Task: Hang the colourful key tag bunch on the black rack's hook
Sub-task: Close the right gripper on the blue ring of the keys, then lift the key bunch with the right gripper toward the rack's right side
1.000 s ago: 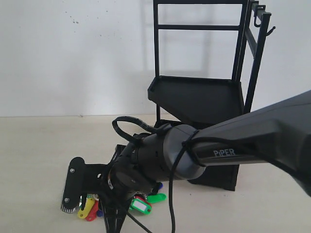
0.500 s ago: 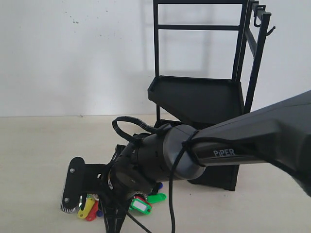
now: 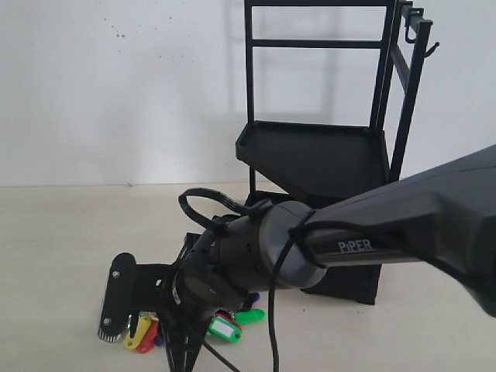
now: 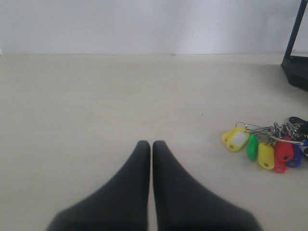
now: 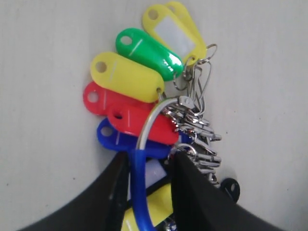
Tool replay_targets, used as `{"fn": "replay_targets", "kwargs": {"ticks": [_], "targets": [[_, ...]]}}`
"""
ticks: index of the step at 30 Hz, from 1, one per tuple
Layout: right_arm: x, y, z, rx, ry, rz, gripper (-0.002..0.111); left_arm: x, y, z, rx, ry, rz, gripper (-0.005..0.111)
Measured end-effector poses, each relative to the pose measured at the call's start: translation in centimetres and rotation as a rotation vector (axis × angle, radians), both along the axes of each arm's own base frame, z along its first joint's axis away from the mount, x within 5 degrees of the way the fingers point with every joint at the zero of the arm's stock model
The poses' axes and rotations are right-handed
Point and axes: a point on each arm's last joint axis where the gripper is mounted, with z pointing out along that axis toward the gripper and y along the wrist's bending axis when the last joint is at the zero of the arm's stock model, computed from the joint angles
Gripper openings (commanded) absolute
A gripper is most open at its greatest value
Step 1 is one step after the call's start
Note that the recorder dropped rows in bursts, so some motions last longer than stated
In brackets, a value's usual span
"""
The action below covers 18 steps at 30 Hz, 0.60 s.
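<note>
The colourful key tag bunch [image 3: 225, 328] lies on the table in front of the black rack [image 3: 318, 155]. My right gripper [image 3: 147, 341] is down over it. In the right wrist view the two black fingers [image 5: 192, 192] straddle the bunch's blue loop [image 5: 139, 187], one on each side, with a gap and tags between them; yellow, green, red and blue tags [image 5: 134, 82] fan out beyond the tips. The hook [image 3: 432, 48] is a thin prong at the rack's upper right. My left gripper [image 4: 151, 143] is shut and empty above bare table, with the bunch [image 4: 262, 151] off to its side.
A rounder J-shaped hook [image 3: 408, 31] hangs near the prong on the rack's top corner. The rack's lower tray corner [image 4: 296, 72] shows in the left wrist view. A white wall stands behind. The large right arm [image 3: 372, 232] reaches in from the right across the middle.
The right gripper has sunk very slightly over the bunch; the tags have not moved from the table.
</note>
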Motion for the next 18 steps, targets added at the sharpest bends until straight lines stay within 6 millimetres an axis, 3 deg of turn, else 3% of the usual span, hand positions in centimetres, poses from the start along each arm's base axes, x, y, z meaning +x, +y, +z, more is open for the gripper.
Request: {"fn": "replay_targets", "kwargs": {"ticks": [7, 10, 11, 18], "targets": [[0.1, 0.1, -1.2, 0.000, 0.006, 0.004, 0.026, 0.0, 0.0, 0.0, 0.000, 0.000, 0.000, 0.004], [0.2, 0.3, -1.1, 0.018, -0.002, 0.004, 0.003, 0.0, 0.0, 0.0, 0.000, 0.000, 0.000, 0.004], [0.2, 0.3, -1.1, 0.019, -0.001, 0.002, 0.000, 0.0, 0.0, 0.0, 0.000, 0.000, 0.000, 0.004], [0.7, 0.4, 0.0, -0.012, 0.030, -0.056, 0.000, 0.0, 0.0, 0.0, 0.000, 0.000, 0.000, 0.004]]}}
